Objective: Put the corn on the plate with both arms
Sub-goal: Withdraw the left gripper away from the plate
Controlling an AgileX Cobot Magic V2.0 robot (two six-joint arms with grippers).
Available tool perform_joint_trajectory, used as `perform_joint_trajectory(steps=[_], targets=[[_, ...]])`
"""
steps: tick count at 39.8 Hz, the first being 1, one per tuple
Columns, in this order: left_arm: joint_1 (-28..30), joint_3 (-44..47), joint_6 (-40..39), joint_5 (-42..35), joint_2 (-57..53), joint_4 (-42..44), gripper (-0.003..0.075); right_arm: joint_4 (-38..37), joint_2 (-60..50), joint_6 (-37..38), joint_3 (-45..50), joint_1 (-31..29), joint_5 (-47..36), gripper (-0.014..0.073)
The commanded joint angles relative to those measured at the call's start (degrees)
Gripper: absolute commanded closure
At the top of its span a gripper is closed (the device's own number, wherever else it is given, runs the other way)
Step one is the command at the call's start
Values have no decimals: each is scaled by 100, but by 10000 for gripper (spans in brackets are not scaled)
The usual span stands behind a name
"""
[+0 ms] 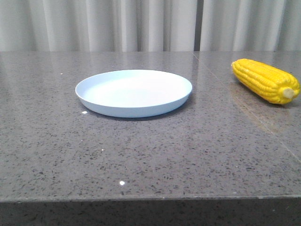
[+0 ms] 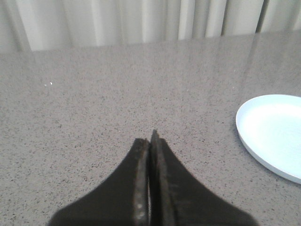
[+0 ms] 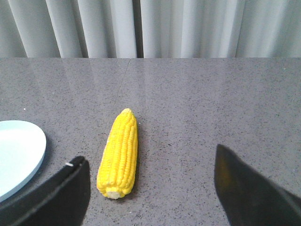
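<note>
Yellow ribbed corn point(image 1: 265, 80) — off plate point(image 1: 134, 92).

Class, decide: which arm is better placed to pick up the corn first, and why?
Right. The right gripper is open with the corn lying ahead of its fingers; the left gripper is shut and faces bare table beside the plate.

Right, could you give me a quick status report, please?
Left gripper shut, empty; right gripper open, empty. Corn on table right of plate, untouched. Plate bare, nothing between them.
</note>
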Motion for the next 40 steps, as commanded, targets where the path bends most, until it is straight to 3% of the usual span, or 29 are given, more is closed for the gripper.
perform_joint_trajectory(steps=[1,9,23,40], targets=[[18,50,-32,-440,-501,-42,741,-7,71,-64,-204,-6,-471,22],[18,234,-32,-422,-1240,-42,741,-7,71,-64,-204,-6,-471,22],[18,234,-32,-422,-1279,-42,741,66,142,-64,-257,-6,-315,22],[18,234,-32,-422,-1279,-42,741,151,3281,-64,-1778,8,175,20]])
